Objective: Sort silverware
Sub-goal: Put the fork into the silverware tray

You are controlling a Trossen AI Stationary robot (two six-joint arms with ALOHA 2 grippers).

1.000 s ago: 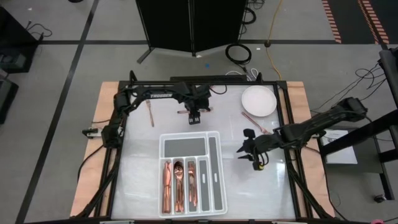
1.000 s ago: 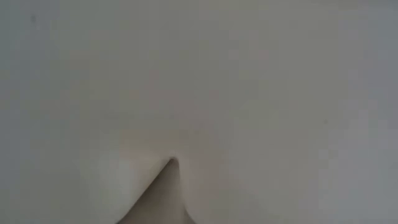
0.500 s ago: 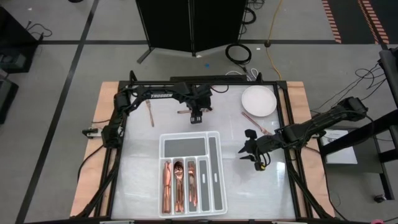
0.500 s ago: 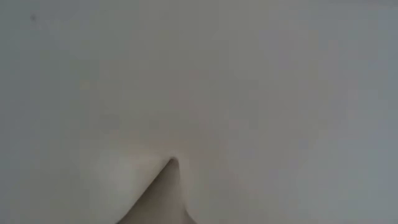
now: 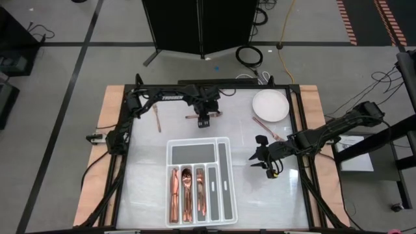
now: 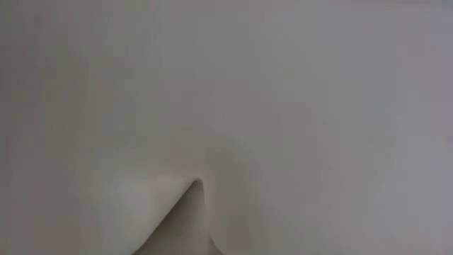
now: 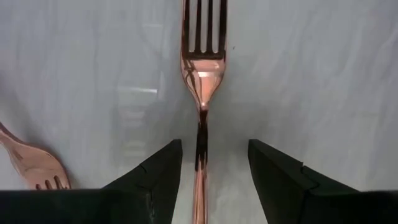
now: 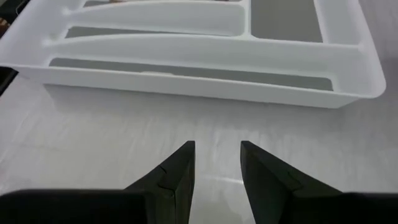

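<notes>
White tabletop (image 5: 149, 195) with a black frame fills the high view, with wood strips showing along its left and right edges. A white tray (image 5: 224, 188) lies at the middle, reaching almost to the near edge. Its three left slots hold copper silverware (image 5: 185, 188); the wide top slot and the two right slots show only their grey floors.

The left gripper (image 5: 204, 121) hangs near the far edge, just behind the tray. Its fingers (image 7: 155, 177) are spread on either side of a fork (image 7: 203, 81) lying flat, handle between them, with a gap on both sides. A second fork (image 7: 31, 162) lies close by, cut off at the frame edge. From above, another piece (image 5: 157, 118) lies toward the far left corner, well apart from everything else.

The right gripper (image 5: 265, 166) hovers over bare tabletop between the tray and the right edge. Its fingers (image 8: 177, 171) are slightly apart and hold nothing, pointing at the tray's long side wall.

A round plate (image 5: 270, 105) sits in the far right corner, with one more copper piece (image 5: 265, 127) just in front of it, partly hidden behind the right arm.

The low view is a pale blur; nothing can be made out in it.
</notes>
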